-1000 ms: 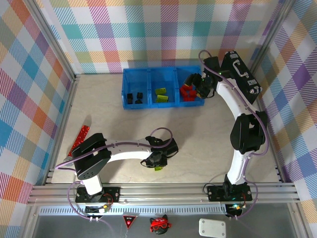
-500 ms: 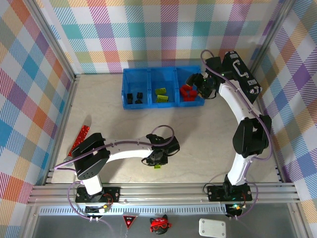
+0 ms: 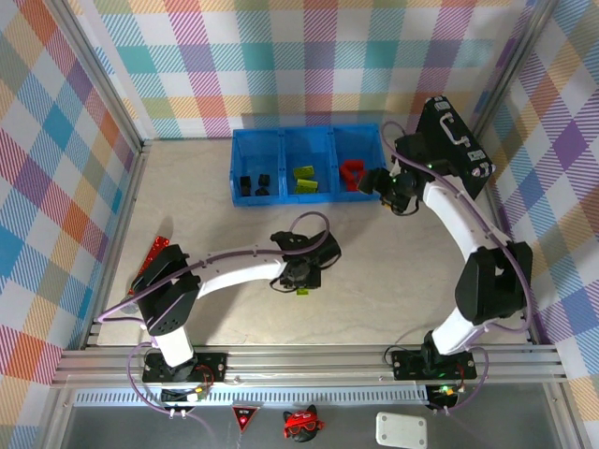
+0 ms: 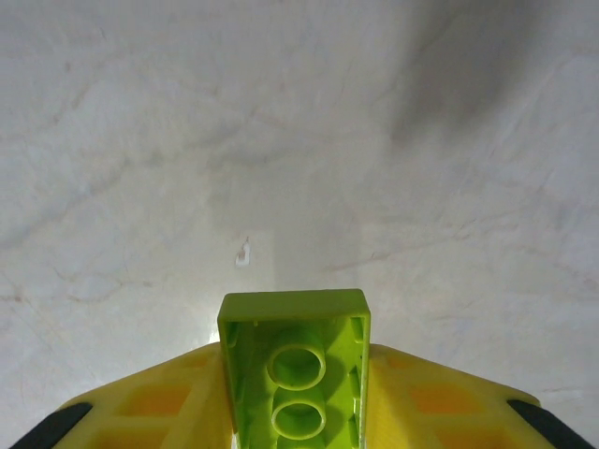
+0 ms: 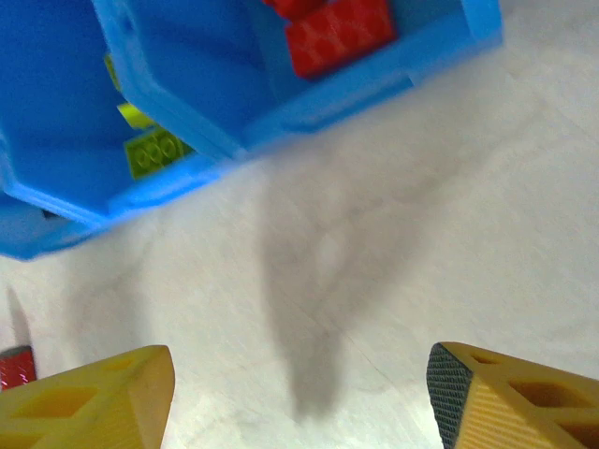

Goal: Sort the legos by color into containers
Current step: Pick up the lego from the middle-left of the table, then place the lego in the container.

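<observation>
The left hand is pinching one lime-green brick. Its yellow fingers are pressed against the brick's two long sides, and the brick sticks out past the fingertips. In the left wrist view the hollow underside faces the camera, with two round tubes showing inside.

A brick like this should be very light, hard and stiff, with no give and little risk of damage. The smooth side walls are probably slippery, so the flat long sides look like the best place to grip, as they are gripped now. A pinch on a corner or the studs would likely let it twist or pop out.

Seen from above, the held brick is over the near-middle of the tabletop, well apart from the blue tray. It is clear of the surface. The tray sits farther back, and each of its three compartments holds one color:

- **Left:** black bricks
- **Middle:** lime-green bricks
- **Right:** red bricks

The middle compartment is the likely destination, and it lies roughly straight beyond the left hand.

The right hand is spread with nothing between its fingers. It hangs just beside the tray's right end — near the red compartment, but outside the wall.
</observation>
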`<state>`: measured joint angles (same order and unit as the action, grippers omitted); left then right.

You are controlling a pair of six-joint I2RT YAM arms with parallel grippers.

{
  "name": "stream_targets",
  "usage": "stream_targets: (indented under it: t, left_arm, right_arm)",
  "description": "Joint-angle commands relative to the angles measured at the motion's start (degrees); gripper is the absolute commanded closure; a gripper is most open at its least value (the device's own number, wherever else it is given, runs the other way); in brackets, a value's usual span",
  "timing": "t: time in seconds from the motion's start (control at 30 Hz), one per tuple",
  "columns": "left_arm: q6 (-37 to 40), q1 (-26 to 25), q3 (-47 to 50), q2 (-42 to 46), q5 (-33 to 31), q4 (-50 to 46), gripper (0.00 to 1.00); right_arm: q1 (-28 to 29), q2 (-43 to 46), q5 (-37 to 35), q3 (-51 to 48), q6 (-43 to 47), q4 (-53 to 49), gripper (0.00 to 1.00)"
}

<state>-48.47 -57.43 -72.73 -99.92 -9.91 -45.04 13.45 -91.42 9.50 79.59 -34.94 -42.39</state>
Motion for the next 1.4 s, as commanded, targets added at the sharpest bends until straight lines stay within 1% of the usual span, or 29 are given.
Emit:
stream_targets:
  t: [0.0,0.3,0.4,0.5,0.6,0.77,0.93,1.0,1.1,1.23,1.3,1.37]
  left_arm:
    - [4.9,2.53,-2.77,-0.63,1.26,-0.56,0.63]
    - [11.55,8.61,-8.33,-3.59,3.81,2.07,0.63]
    - [14.2,10.47,-10.79,-4.55,3.94,3.05,0.63]
    - [17.13,12.05,-14.42,-5.54,2.86,2.94,0.63]
    - [19.34,13.88,-17.52,-6.65,3.3,4.03,0.63]
    - [22.83,16.78,-20.99,-8.94,4.91,9.49,0.63]
    - [25.42,19.38,-27.28,-13.46,4.82,12.51,0.63]
    - [26.94,20.43,-28.79,-15.3,5.33,15.46,0.63]
    - [27.12,22.23,-31.41,-18.55,6.94,18.47,0.63]
    - [27.85,23.51,-33.97,-21.89,7.01,22.25,0.63]
    - [28.15,24.08,-36.06,-23.97,7.18,22.79,0.63]
    - [28.25,24.64,-38.35,-25.91,8.7,22.94,0.62]
  right_arm:
    - [0.08,5.01,-0.04,-5.06,3.12,-1.28,0.27]
    - [0.04,16.57,-2.11,-16.55,2.25,-4.22,0.28]
    - [0.08,20.49,-2.41,-19.76,2.14,-5.16,0.28]
    - [0.08,23.35,-3.38,-21.91,2.72,-7.25,0.28]
    - [0.08,25.58,-4.3,-23.78,2.89,-8.95,0.28]
    - [0.08,28.16,-4.76,-26.34,2.47,-9.98,0.28]
    - [0.08,29.23,-4.23,-27.35,1.99,-10.69,0.28]
    - [0.08,29.69,-4.31,-27.64,1.91,-10.87,0.29]
    - [0.08,30.13,-4.31,-27.6,1.97,-11.28,0.29]
    - [0.08,30.67,-4.66,-27.62,1.98,-12.05,0.29]
    - [0.08,30.9,-4.66,-27.74,1.97,-12.24,0.29]
    - [0.08,31.02,-4.5,-27.8,1.96,-12.41,0.29]
